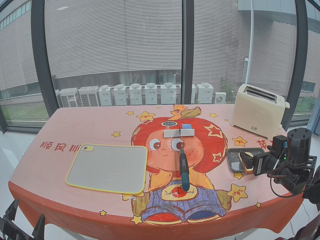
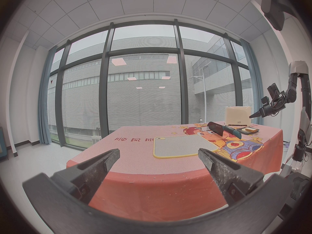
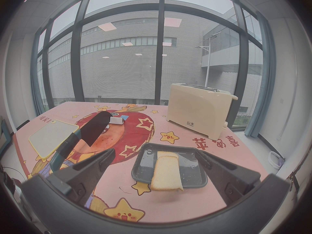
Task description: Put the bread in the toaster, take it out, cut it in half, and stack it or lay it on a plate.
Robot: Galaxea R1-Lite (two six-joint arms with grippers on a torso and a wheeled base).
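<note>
A cream toaster [image 1: 258, 110] stands at the table's far right, its slots empty on top. In front of it lies a dark tray [image 1: 233, 155] with pale bread [image 3: 166, 174] that overhangs the tray's rim. My right gripper [image 3: 155, 154] hovers open over the table's right side, higher than the bread and a short way from it, with nothing between its fingers. A knife with a blue handle [image 1: 183, 170] lies mid-table, its blade on a small white rest [image 1: 179, 133]. My left gripper [image 2: 159, 155] is open, low and off the table's front left corner.
A grey cutting board with a yellow rim [image 1: 108, 167] lies on the left half of the table. The tabletop is pink with a large cartoon print. A window wall runs directly behind the table's back edge.
</note>
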